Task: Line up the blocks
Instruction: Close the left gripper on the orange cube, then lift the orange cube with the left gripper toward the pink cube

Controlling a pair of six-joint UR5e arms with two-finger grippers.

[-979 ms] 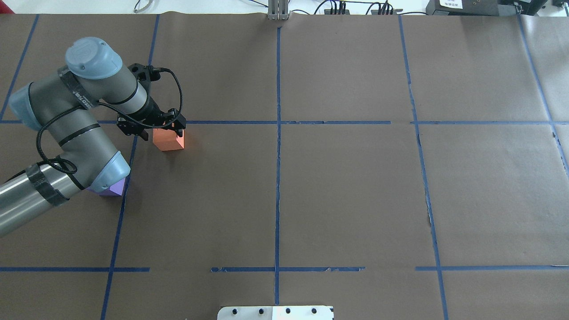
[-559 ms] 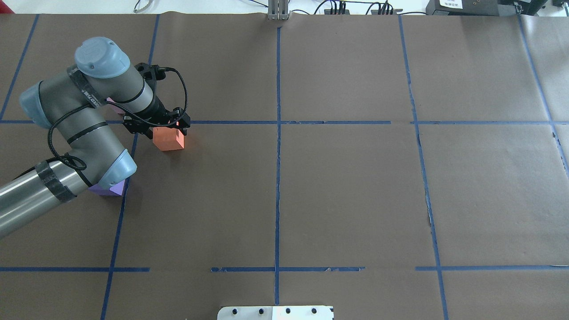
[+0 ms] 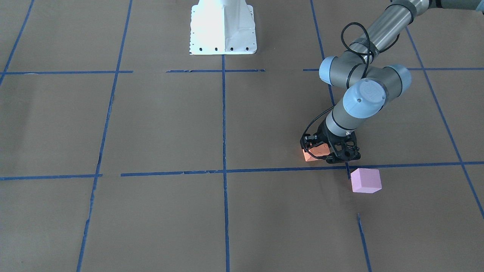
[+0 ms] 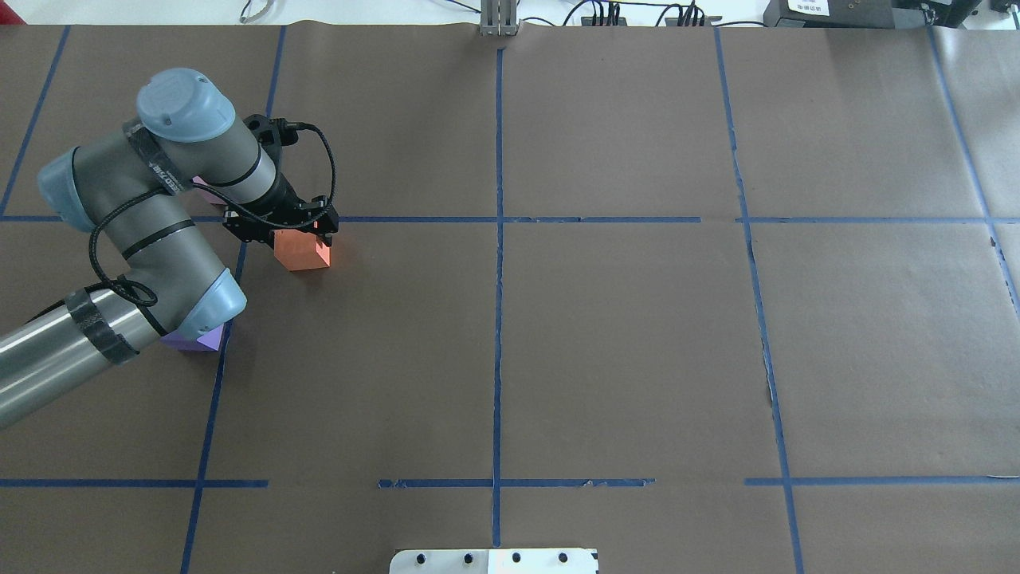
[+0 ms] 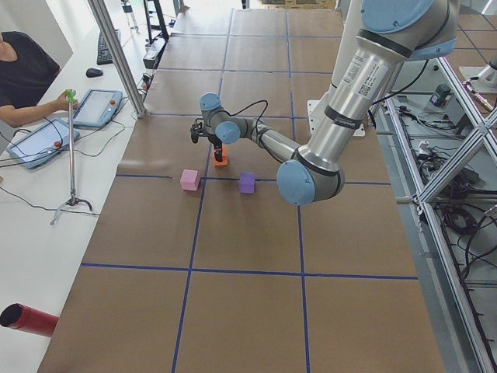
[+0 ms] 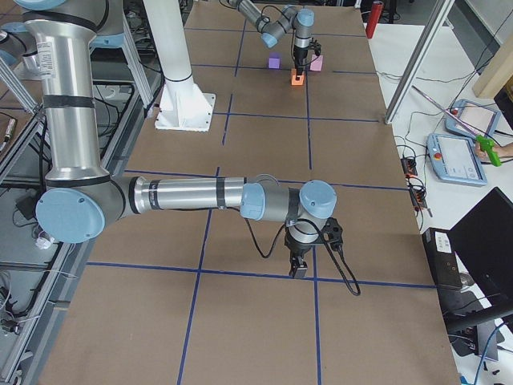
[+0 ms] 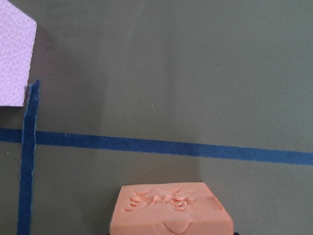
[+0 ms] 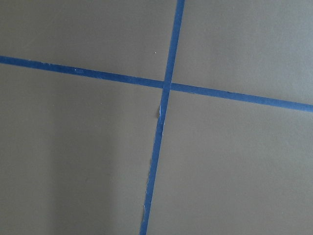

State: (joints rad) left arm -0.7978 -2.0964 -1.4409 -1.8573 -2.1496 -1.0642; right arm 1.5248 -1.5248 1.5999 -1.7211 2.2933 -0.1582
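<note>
The orange block (image 4: 301, 250) sits on the brown paper by a blue tape crossing. My left gripper (image 4: 283, 229) points down over it, open, with its fingers on either side of the block's top. The left wrist view shows the dented orange top (image 7: 168, 208) close below. The pink block (image 3: 365, 180) lies just beyond the tape line, apart from it. The blue-violet block (image 4: 199, 340) pokes out from under my left elbow. My right gripper (image 6: 298, 269) hangs over a tape crossing far from the blocks. I cannot tell if it is open or shut.
The white robot base (image 3: 223, 26) stands at the table's near middle. Blue tape lines (image 4: 498, 239) grid the brown paper. An operator (image 5: 23, 70) with tablets sits beyond the far edge. A red cylinder (image 5: 27, 320) lies off the table's end.
My left arm has shifted a little to the right and settled over the orange block. The orange block has not moved.
</note>
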